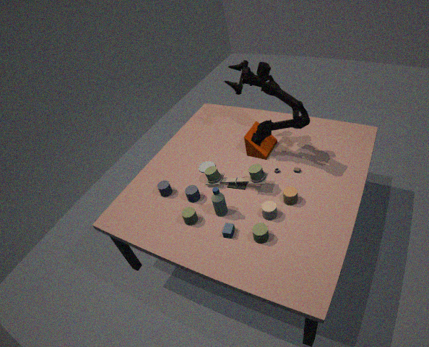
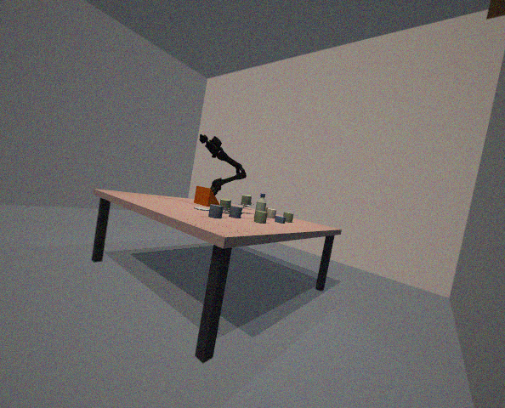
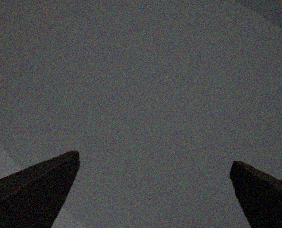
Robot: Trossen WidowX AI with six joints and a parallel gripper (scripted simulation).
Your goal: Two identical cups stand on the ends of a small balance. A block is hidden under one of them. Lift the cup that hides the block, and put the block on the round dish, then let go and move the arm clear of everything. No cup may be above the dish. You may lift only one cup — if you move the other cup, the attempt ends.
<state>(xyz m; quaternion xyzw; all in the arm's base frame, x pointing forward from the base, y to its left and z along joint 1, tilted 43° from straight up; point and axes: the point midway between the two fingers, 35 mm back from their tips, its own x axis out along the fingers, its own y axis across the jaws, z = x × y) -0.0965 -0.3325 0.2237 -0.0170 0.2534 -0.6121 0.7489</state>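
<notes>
The balance (image 1: 237,181) bears two identical green cups. The left cup (image 1: 211,174) (image 2: 225,204) stands on one end, the right cup (image 1: 256,173) (image 2: 246,200) on the other. The left end looks lower than the right, as far as the small view tells. No hidden block shows. The white round dish (image 1: 204,165) (image 2: 201,208) lies on the table just behind the left cup, which overlaps part of it in the top view. My gripper (image 1: 227,74) (image 2: 201,138) (image 3: 156,163) is open and empty, high above the table and away from the cups.
In front of the balance stand a bottle (image 1: 219,203) (image 2: 260,206), a blue block (image 1: 228,230) (image 2: 280,219), blue-grey cups (image 1: 165,188) (image 1: 192,194), green cups (image 1: 189,216) (image 1: 260,233), a cream cup (image 1: 269,210) and an orange cup (image 1: 289,196). Two small objects (image 1: 276,170) (image 1: 297,170) lie right of the balance.
</notes>
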